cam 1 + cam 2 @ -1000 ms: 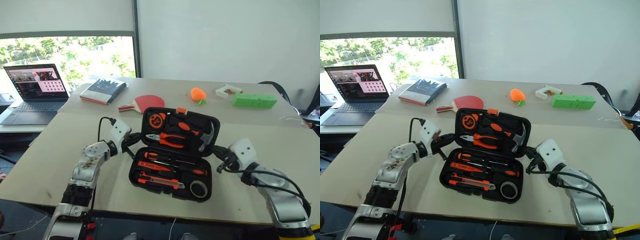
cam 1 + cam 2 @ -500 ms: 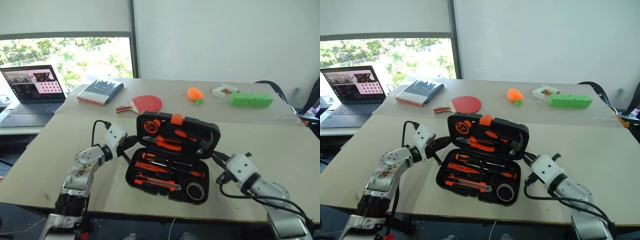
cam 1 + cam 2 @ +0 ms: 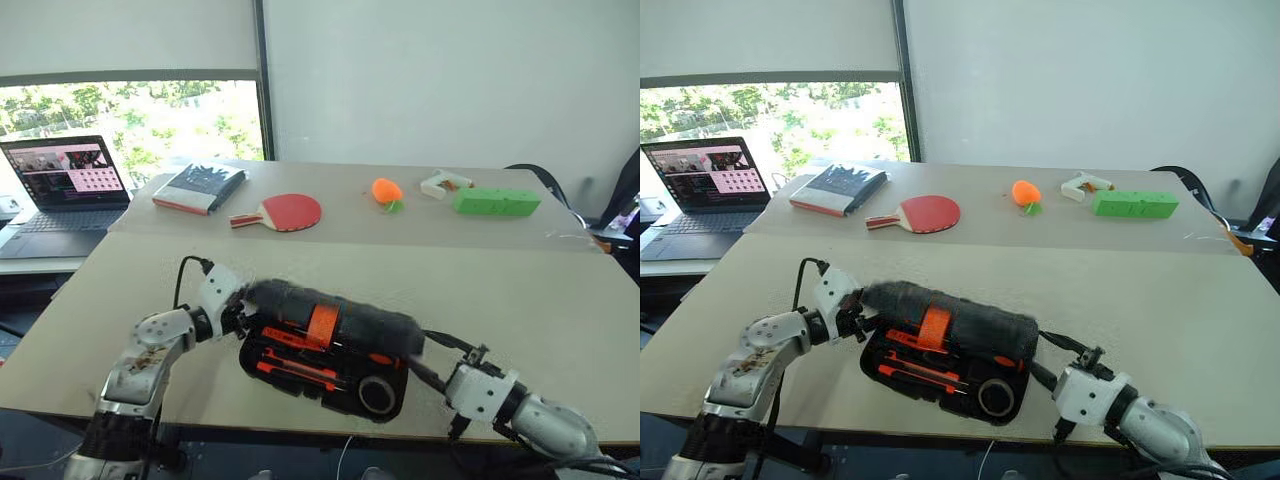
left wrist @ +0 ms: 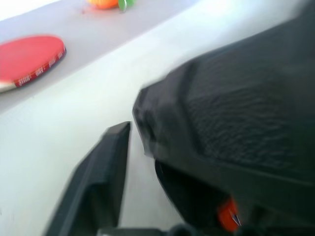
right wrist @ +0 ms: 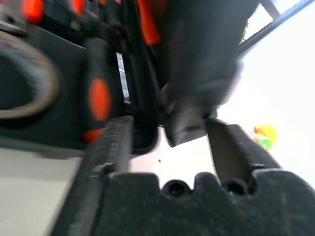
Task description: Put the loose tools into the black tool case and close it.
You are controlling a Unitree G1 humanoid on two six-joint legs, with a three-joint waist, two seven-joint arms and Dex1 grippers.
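Note:
The black tool case (image 3: 262,355) lies near the table's front edge. Its lid (image 3: 350,312) with the orange latch (image 3: 322,322) hangs tilted low over the base. Orange-and-black tools (image 3: 298,367) and a round black roll (image 3: 376,394) sit in the base's slots under it. My left gripper (image 3: 244,306) is at the lid's left end. In the left wrist view one finger (image 4: 106,167) stands a little apart from the lid (image 4: 236,113). My right gripper (image 3: 420,352) is at the case's right corner, its fingers (image 5: 115,142) open on either side of the lid's corner (image 5: 184,123).
On the far table stand a laptop (image 3: 60,185), a dark book (image 3: 200,185), a red paddle (image 3: 290,212), an orange toy (image 3: 386,190), a white object (image 3: 445,183) and a green block (image 3: 496,201). Bare tabletop lies to the right of the case.
The lid has swung down from nearly upright to low over the base. Both arms have drawn back toward the table's front edge, and both grippers are still at the lid's ends.

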